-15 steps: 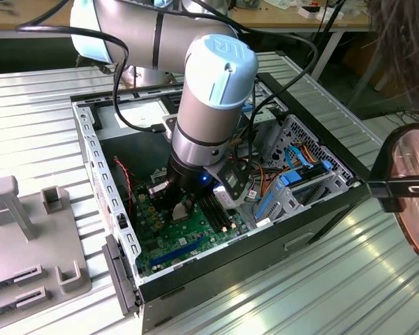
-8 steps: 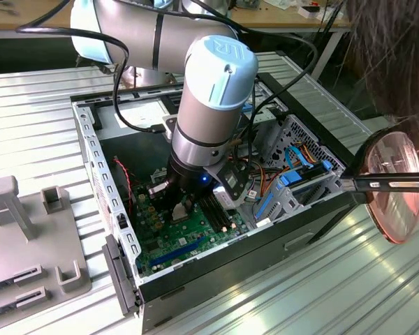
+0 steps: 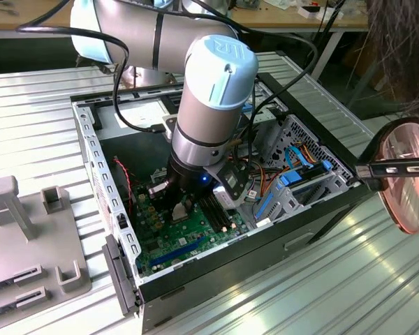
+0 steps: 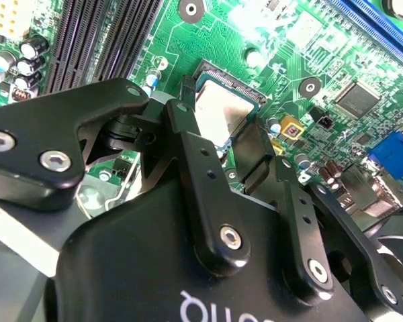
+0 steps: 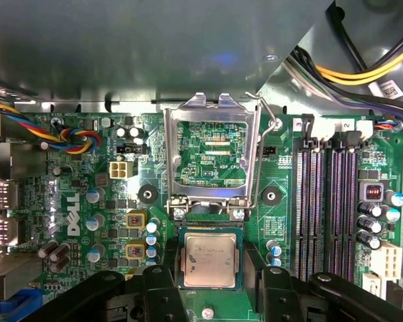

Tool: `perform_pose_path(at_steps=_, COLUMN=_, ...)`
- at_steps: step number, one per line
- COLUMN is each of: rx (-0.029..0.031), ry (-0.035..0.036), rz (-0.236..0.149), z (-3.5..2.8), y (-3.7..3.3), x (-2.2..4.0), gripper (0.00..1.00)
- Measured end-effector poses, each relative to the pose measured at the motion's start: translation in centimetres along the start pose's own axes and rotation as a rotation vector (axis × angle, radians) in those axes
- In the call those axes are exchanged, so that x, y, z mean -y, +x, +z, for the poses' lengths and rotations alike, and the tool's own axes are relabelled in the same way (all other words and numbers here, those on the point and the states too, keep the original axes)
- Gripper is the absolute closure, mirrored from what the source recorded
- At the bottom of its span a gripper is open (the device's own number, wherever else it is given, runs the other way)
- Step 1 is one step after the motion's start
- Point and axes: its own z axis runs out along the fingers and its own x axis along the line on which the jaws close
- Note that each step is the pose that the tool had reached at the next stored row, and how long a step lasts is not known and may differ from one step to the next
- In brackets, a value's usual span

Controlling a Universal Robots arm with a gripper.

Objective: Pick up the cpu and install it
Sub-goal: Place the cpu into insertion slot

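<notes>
The cpu (image 5: 210,258), a small square chip with a dull grey top, lies level over the socket of the green motherboard (image 5: 74,201), just below the raised metal socket frame (image 5: 211,151). My gripper (image 5: 211,272) is shut on the cpu, its black fingers (image 5: 169,272) pressed against two opposite edges. In the second wrist view the cpu (image 4: 220,111) shows between the fingertips of the gripper (image 4: 218,131). In the exterior view the gripper (image 3: 174,206) reaches down into the open computer case onto the motherboard (image 3: 174,244).
The socket lever (image 5: 258,154) stands up beside the frame. Long black memory slots (image 5: 322,208) run close by. Coloured cables (image 5: 74,137) and drive cages (image 3: 293,181) crowd the case. The case walls (image 3: 98,167) hem the arm in. A person's head with glasses (image 3: 405,174) is at the exterior view's right.
</notes>
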Motion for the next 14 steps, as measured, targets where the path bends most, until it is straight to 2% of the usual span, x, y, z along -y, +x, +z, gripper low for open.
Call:
perform_pose_path(at_steps=5, rx=-0.0002, ry=0.0003, rz=0.000, z=-0.04, y=0.03, x=0.05, gripper=0.53)
perform_pose_path(at_steps=14, rx=0.0000, ry=-0.0033, rz=-0.001, z=0.11, y=0.01, x=0.13, gripper=0.53)
